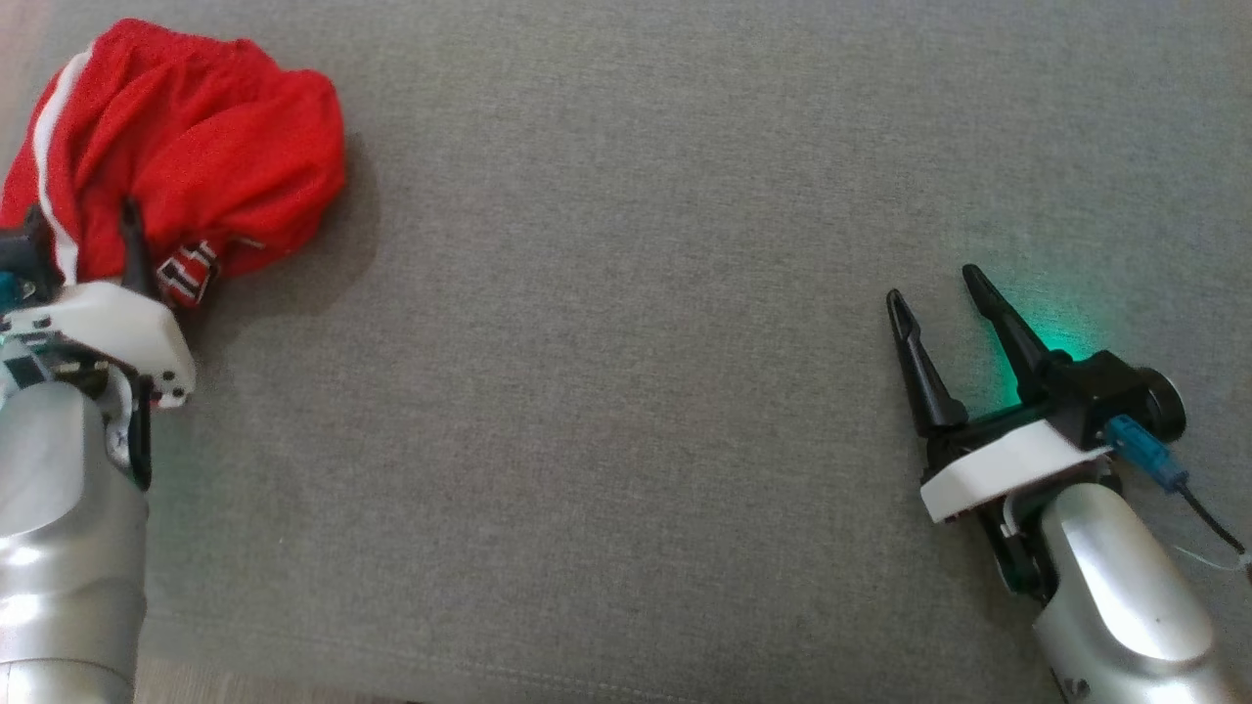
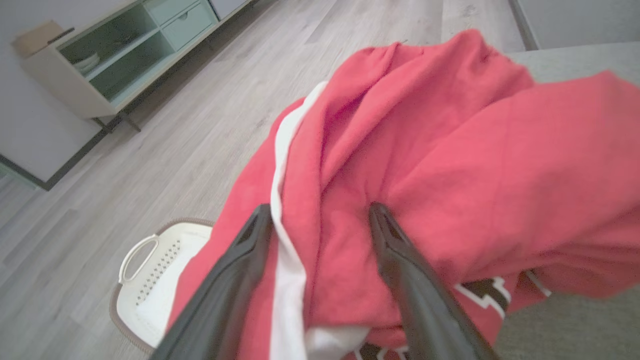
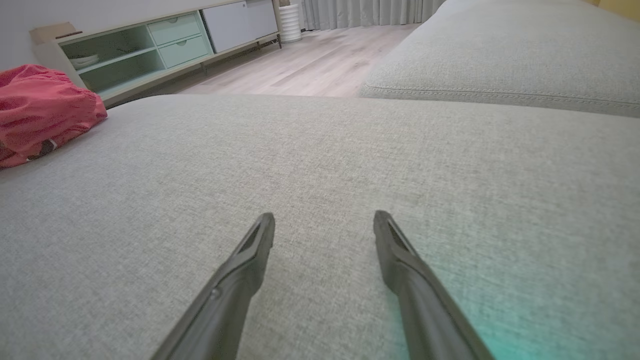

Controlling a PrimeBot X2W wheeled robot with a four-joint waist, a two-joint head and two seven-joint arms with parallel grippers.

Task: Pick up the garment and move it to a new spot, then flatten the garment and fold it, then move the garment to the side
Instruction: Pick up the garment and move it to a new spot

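Broadly, a grey sofa cushion [image 1: 626,391] spreads under both arms. At its far left corner lies the crumpled red garment [image 1: 196,147] with a white stripe. Beyond that edge, a white laundry basket [image 2: 160,270] stands on the wooden floor [image 2: 200,100]. The left gripper [image 2: 320,215] is spread wide, its fingers astride a fold of the garment but not pinching it. The right gripper [image 1: 932,286], equally wide and empty, hovers well apart over bare cushion.

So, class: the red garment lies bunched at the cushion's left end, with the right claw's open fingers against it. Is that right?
No: it is the left claw whose open fingers are against the red garment, as the left wrist view shows; the rest stands.
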